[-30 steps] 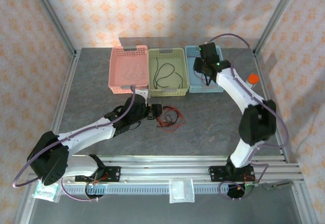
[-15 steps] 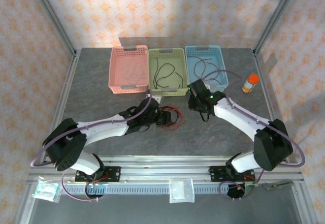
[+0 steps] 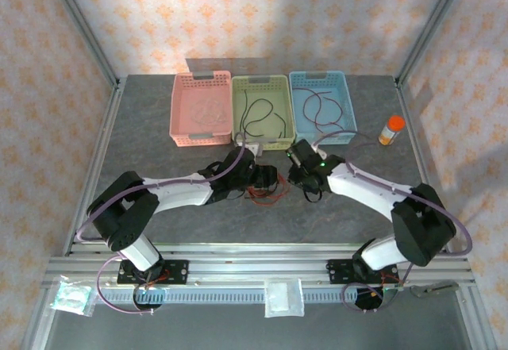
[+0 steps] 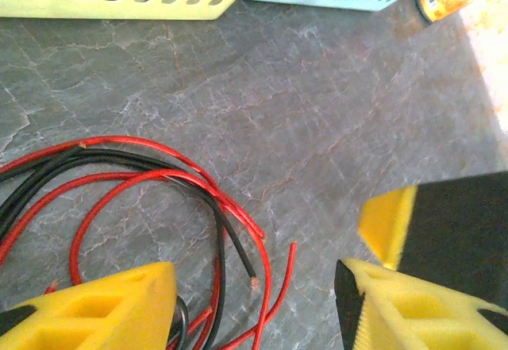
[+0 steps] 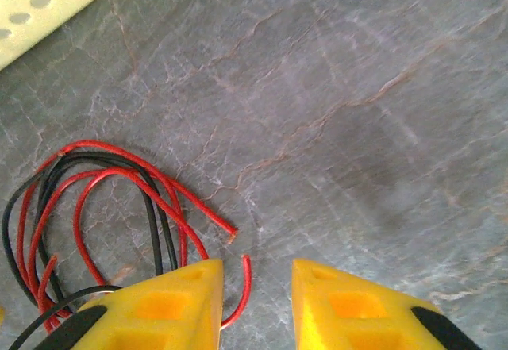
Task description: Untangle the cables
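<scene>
Red and black cables (image 4: 208,194), grey veined table (image 3: 143,144), pink basket (image 3: 198,137), yellow-green basket (image 3: 266,142), pale-blue basket (image 3: 321,75).

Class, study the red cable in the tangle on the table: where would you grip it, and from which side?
Grip the red cable near its free end, where it lies alone on the table, clear of the black cable. Come from above, jaws across the wire: it lies flat, and the loops crowd the other side.

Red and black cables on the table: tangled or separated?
Tangled. The cables lie in one pile on the table, with red and black loops crossing each other several times.
</scene>
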Available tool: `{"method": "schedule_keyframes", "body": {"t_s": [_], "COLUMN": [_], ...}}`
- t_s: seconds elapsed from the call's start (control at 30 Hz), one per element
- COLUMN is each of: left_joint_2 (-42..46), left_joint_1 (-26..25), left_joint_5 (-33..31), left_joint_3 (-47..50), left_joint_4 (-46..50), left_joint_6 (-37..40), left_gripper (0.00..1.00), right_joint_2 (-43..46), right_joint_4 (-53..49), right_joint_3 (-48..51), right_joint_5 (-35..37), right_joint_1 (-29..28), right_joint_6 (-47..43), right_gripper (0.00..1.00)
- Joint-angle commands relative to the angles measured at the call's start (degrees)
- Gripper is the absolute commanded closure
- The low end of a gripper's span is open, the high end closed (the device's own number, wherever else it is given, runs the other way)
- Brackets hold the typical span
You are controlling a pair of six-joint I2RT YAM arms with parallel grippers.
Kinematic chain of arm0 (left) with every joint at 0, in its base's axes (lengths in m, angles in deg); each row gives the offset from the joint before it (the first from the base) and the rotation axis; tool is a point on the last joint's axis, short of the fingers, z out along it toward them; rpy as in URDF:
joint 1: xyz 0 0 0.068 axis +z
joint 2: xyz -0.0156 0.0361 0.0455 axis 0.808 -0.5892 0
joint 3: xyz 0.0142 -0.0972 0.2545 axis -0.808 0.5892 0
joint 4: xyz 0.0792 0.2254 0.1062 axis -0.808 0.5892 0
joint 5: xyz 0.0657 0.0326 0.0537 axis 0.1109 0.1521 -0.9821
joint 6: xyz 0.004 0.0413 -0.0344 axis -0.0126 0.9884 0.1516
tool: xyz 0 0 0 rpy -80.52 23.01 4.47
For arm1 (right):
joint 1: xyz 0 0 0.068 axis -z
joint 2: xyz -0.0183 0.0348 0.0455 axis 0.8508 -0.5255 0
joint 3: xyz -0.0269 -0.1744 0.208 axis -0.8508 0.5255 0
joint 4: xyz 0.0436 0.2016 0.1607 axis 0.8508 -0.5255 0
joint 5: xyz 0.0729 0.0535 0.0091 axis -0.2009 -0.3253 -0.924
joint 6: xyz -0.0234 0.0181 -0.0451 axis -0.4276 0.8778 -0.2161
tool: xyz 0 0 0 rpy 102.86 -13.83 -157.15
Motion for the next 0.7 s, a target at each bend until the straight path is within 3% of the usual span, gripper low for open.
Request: {"method": "schedule_keyframes", "body": {"t_s": [0.0,0.67], "left_joint_2": [-0.01,1.28], "left_joint_1": [1.58,1.81], "left_joint_5": [2.71,0.57], "left_joint_3": [3.01,4.49], "left_joint_4": [-7.01,-3.96], "left_joint_6": [-4.36,-2.27], "left_gripper": [0.44,0.44], "right_joint_2": [-2.88,-9.08], "right_joint_4": [1.4,4.84], "right_joint_3": [-0.51,-1.3], "right_joint_5": [0.57,-1.97], "right_joint_1": [-1.09,-1.4], "right_joint_6": [2.42,1.58], "right_gripper": [0.72,0.72]}}
